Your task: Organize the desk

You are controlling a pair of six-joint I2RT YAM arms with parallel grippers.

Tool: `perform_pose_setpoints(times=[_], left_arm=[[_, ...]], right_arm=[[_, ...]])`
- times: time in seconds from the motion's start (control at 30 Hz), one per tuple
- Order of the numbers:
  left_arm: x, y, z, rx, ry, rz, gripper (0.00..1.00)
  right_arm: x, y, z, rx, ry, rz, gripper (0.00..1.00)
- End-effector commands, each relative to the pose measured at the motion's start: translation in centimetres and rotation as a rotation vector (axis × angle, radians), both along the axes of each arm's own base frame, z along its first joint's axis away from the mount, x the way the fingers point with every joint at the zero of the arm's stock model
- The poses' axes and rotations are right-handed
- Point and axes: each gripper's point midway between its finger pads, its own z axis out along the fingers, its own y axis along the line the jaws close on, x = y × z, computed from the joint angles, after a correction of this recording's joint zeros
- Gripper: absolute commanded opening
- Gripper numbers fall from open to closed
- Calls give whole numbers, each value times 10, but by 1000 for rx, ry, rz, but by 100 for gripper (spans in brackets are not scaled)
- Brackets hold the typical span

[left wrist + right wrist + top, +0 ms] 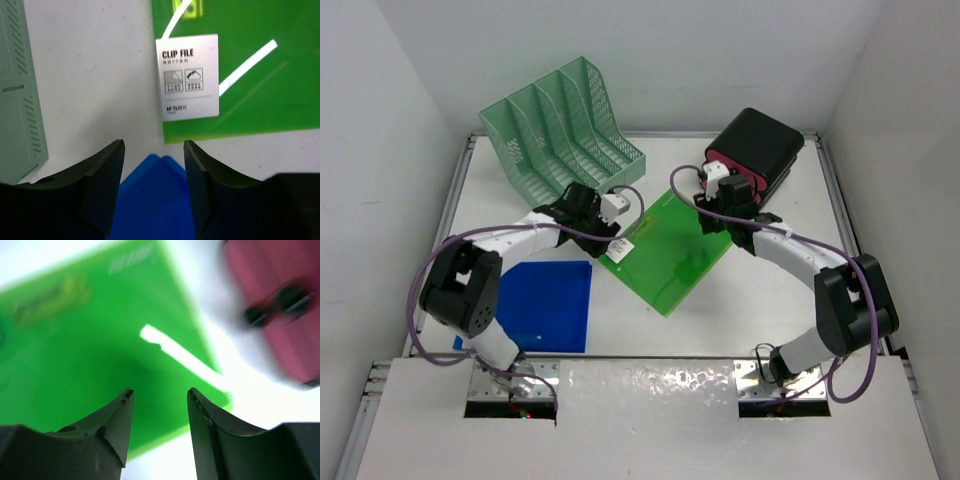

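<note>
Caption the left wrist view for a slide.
Open left pincer framing blue folder corner, green clip file ahead, mint rack left.

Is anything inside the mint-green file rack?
No files or papers show in the slots of the file rack. The slot bottoms can be seen between its own dividers.

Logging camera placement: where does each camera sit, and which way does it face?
Top external: above and behind the bases, looking down on the desk; left arm and right arm show.
Left wrist: on the left arm, looking past the left gripper at the green clip file, blue folder corner and mint rack.
Right wrist: on the right arm, blurred, looking past the right gripper at the green clip file and a pink-and-black case.
Shared: green clip file, in all three.
</note>
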Motion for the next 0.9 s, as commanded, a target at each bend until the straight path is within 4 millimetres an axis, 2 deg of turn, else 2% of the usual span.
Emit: perform_pose_setpoints(times=[0.0,0.03,0.07,0.1,0.13,0.17,0.2,0.23,0.3,0.33,0.37,0.47,0.57,0.6,0.73,0.8,0.87], left_arm=[[5,3,23,20,-152,-87,48],[7,4,26,34,-199,-112,49],[11,10,35,90,-289,-167,56],[-2,20,16,142,-299,-208,60],[11,18,38,182,-476,-286,63],[-9,22,17,231,-494,-364,66],[-11,19,19,251,-564,-427,68],[-8,14,29,269,-657,-481,68],[-12,10,20,273,-662,-497,68],[-11,6,24,267,-704,-521,68],[-18,-5,23,239,-726,-578,68],[-25,-13,22,257,-852,-629,67],[-19,-8,23,296,-898,-605,62],[-16,-9,30,294,-930,-590,60],[-15,-16,13,300,-871,-648,50],[-12,-16,13,307,-891,-636,48],[-13,-13,1,329,-866,-651,48]], right_arm=[[-43,26,-25,154,180,85,47],[-50,25,-29,157,194,87,48],[-52,24,-31,160,192,80,48],[-60,20,-40,154,204,76,48],[-58,20,-34,170,172,72,49],[-62,20,-35,171,174,74,49],[-68,18,-39,174,180,72,49],[-64,19,-30,194,139,70,49],[-68,19,-28,204,130,72,49],[-67,19,-22,214,113,72,49],[-69,19,-21,214,106,75,49],[-72,17,-16,222,78,69,49],[-74,15,-8,228,52,74,48],[-74,14,-7,226,46,72,48],[-77,11,-3,215,29,71,48],[-79,9,-3,212,25,68,48],[-79,8,-1,204,16,69,48]])
